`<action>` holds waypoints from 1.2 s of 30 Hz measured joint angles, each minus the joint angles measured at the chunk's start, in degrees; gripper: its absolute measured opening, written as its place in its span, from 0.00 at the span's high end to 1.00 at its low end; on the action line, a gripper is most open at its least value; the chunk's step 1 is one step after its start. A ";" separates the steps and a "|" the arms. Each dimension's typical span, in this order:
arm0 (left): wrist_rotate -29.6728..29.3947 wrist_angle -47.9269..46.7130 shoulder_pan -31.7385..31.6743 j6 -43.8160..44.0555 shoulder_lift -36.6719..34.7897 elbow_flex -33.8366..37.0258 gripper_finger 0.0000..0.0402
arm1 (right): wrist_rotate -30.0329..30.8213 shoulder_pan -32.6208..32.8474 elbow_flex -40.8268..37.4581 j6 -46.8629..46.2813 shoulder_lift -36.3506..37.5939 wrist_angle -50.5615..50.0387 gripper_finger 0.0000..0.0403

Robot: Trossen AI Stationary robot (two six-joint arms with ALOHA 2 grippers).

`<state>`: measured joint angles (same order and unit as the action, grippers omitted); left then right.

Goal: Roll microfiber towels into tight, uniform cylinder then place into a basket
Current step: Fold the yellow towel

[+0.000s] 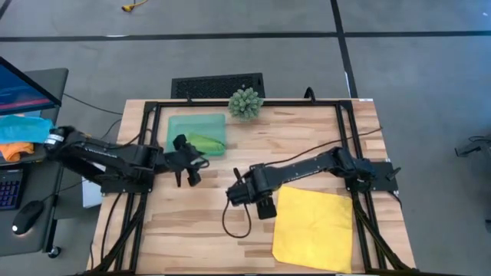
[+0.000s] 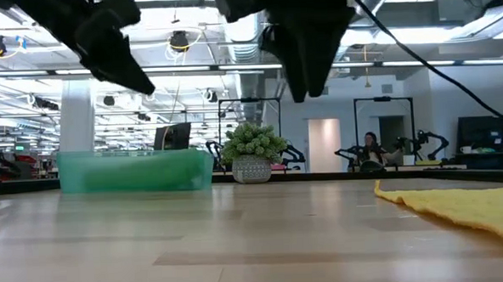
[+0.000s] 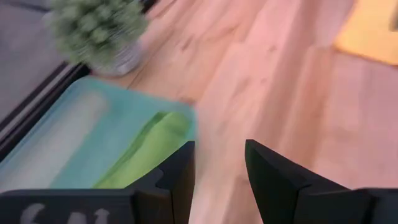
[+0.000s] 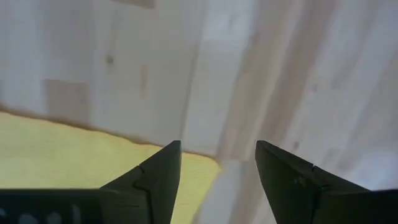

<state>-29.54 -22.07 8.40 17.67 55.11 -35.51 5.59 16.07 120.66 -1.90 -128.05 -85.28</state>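
Both grippers hang above the wooden table (image 1: 199, 222) with nothing between their fingers. Left gripper (image 1: 186, 165), its jaws parted and empty, sits just off the near corner of the basket (image 1: 178, 126), a shallow translucent teal tray. Inside that basket, on the side closest to this gripper, lies the leaf-green towel (image 1: 207, 143) rolled into a short bundle; the rest of the tray floor is bare. Just past the basket's far corner stands a small spiky green ball plant (image 1: 245, 103) in a pale pot. Right gripper (image 1: 266, 208), its jaws spread wide and holding nothing, hovers over the corner of the yellow towel (image 1: 314, 230), which lies flat and unrolled on the table, spreading away from the gripper toward the table's edge. From table height both grippers are clear of the tabletop. No brand, label or legible writing can be made out on the basket, the towels or the plant pot.
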 joint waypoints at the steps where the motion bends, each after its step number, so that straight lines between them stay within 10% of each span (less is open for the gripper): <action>1: -0.02 0.86 1.11 0.02 0.00 0.00 0.68 | 1.55 0.46 0.00 -0.82 0.00 -0.62 0.43; 15: -0.49 12.07 7.57 -2.32 3.67 -0.02 0.68 | 14.19 5.78 -3.06 -7.73 0.41 -3.59 0.43; 36: -0.53 20.53 6.96 -7.50 5.79 0.02 0.68 | 13.81 11.43 -55.80 -39.21 35.05 33.17 0.43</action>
<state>-30.07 -1.54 15.35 10.17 60.90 -35.48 19.40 27.50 64.86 -41.12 -93.00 -52.12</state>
